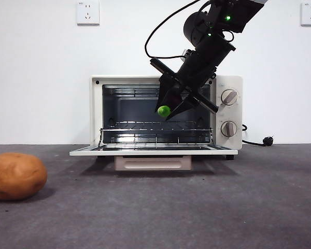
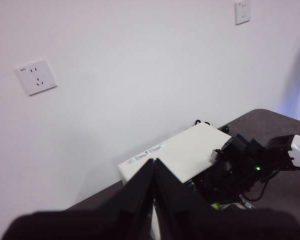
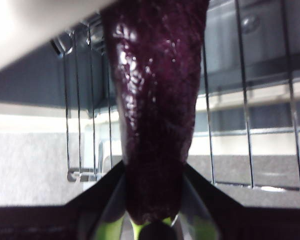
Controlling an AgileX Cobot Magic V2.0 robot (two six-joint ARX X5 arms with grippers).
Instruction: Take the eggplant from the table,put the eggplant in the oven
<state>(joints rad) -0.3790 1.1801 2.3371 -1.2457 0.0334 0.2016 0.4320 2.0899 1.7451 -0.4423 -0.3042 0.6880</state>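
While the eggplant (image 3: 155, 125) is clamped at its green stem end by the right gripper (image 1: 175, 106), its purple body is pointed into the open oven (image 1: 225, 111), above the wire rack (image 3: 230, 165). Insertion is the step judged in hand; next, the eggplant likely needs to be lowered onto the rack and let go. The left gripper (image 2: 154, 200) is held clenched on nothing, well above the oven. A potato (image 1: 16, 175) is left on the surface (image 1: 197, 207).
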